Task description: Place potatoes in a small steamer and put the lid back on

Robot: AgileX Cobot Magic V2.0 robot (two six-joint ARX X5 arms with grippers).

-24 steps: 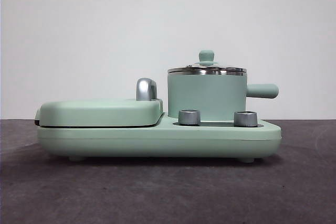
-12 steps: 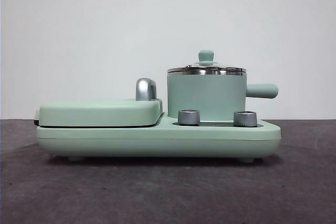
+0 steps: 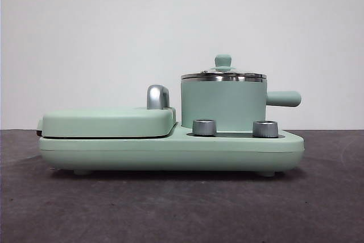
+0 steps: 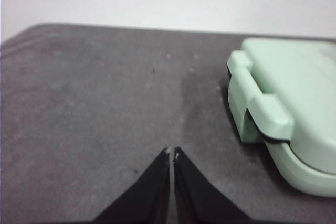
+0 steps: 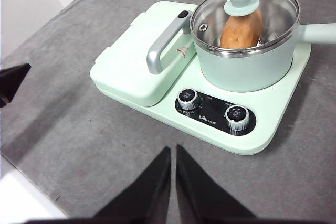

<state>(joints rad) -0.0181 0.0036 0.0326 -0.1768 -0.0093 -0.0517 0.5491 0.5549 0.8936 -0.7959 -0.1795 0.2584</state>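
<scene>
The task is judged essentially done — the potato (image 5: pixel 242 29) is seen inside the small steamer (image 5: pixel 251 56), with the lid (image 5: pixel 244 18) seated on its rim. Nothing is left but withdrawal. The right gripper (image 5: pixel 173 150), jaws pressed together and empty, hangs well apart from the steamer, which lies ahead of it. The left gripper (image 4: pixel 171 153), likewise closed, waits beside the griddle cover (image 4: pixel 294 93).

The potato (image 5: pixel 241 28) lies in the steamer (image 3: pixel 223 105) under the lid (image 3: pixel 223 74); the griddle cover (image 3: pixel 108 122) sits left of it.
</scene>
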